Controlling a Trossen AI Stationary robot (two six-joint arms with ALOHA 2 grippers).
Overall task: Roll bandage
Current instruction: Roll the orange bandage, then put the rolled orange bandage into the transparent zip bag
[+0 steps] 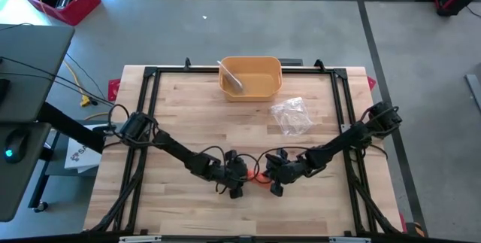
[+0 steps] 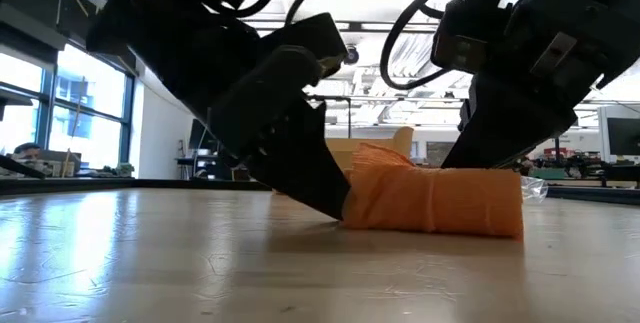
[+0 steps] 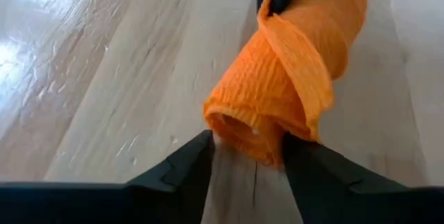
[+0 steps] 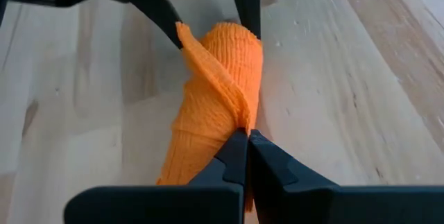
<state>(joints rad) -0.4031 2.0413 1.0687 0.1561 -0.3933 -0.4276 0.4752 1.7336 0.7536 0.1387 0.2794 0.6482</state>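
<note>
**Both arms meet at the bandage roll near the table's front edge**

The orange crinkled-gauze bandage roll (image 1: 258, 175) lies on its side on the pale wooden butcher-block table (image 1: 188, 107), toward the front edge and well apart from the tan plastic bin (image 1: 252, 77) at the back. A crumpled clear plastic wrapper (image 1: 291, 115) sits between the bin and the roll, nearer the right arm.

The left gripper (image 3: 246, 158) sits at the end of the roll farther from that wrapper, its two dark fingers (image 3: 182, 165) spread to either side of the roll's hollow end. They stand apart and do not pinch the gauze, so this end looks free to be re-gripped or turned.

The right gripper (image 4: 246, 144) is at the opposite end, fingers pressed together on a fold of the gauze where the loose flap crosses the roll. That pinch seems meant to anchor the roll and keep the outer layer from unwinding.

In the low view the roll rests flat on the table, with a flap standing up on top. Judging by that flap, the winding is mostly done but the tail is not yet tucked down.
</note>
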